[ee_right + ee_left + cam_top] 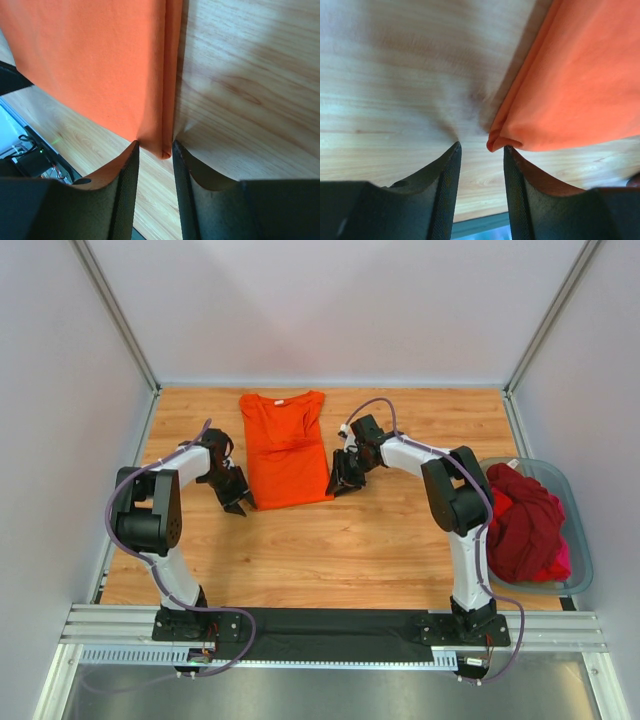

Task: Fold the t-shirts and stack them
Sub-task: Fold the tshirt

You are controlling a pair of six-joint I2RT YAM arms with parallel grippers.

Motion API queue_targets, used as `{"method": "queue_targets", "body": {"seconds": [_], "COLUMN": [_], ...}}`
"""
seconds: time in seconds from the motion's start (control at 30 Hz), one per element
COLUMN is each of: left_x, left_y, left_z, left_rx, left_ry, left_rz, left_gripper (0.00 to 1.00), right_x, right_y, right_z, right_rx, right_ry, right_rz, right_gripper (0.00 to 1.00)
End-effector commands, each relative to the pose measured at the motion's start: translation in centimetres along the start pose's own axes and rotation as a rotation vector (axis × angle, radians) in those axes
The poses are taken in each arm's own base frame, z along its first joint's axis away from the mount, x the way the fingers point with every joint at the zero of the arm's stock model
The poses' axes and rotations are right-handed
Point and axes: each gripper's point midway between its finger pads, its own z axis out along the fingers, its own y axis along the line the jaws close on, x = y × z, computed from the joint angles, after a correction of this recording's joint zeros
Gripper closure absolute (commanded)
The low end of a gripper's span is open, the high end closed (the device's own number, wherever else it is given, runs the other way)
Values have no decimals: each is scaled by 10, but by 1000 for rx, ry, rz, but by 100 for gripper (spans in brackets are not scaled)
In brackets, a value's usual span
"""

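Note:
An orange t-shirt lies on the wooden table, folded into a broad rectangle, neck at the far end. My left gripper is open at its near left corner. In the left wrist view that corner sits just ahead of the gap, touching the right finger; the gripper holds nothing. My right gripper is open at the near right corner. In the right wrist view the gripper straddles the folded edge. Dark red t-shirts and a magenta one are heaped in the tub.
The grey-blue plastic tub stands at the table's right edge beside the right arm. Bare wooden table stretches between the shirt and the arm bases. White walls close in the left, back and right sides.

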Motion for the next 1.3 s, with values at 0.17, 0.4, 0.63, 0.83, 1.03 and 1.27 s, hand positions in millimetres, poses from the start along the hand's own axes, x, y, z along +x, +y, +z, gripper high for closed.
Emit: {"method": "queue_targets", "body": {"seconds": [0.17, 0.4, 0.63, 0.83, 1.03, 1.27], "left_x": [-27, -10, 32, 59, 86, 93], "left_y": [-20, -13, 16, 3, -49, -110], "left_z": [-4, 2, -24, -57, -56, -41], "left_rx": [73, 68, -74, -9, 280, 354], "left_ry": [-82, -28, 31, 2, -3, 49], "left_rz": [34, 8, -26, 26, 152, 245], "left_gripper": [52, 82, 76, 64, 58, 72], "right_x": [3, 10, 53, 107, 167, 189], "right_y": [-3, -9, -21, -31, -28, -32], "right_z": [9, 10, -11, -28, -43, -59], "right_rx": [23, 50, 83, 105, 110, 153], "right_ry": [-11, -1, 30, 46, 54, 5], "right_rz": [-23, -9, 7, 60, 106, 123], "right_gripper": [73, 93, 100, 100, 99, 96]}}
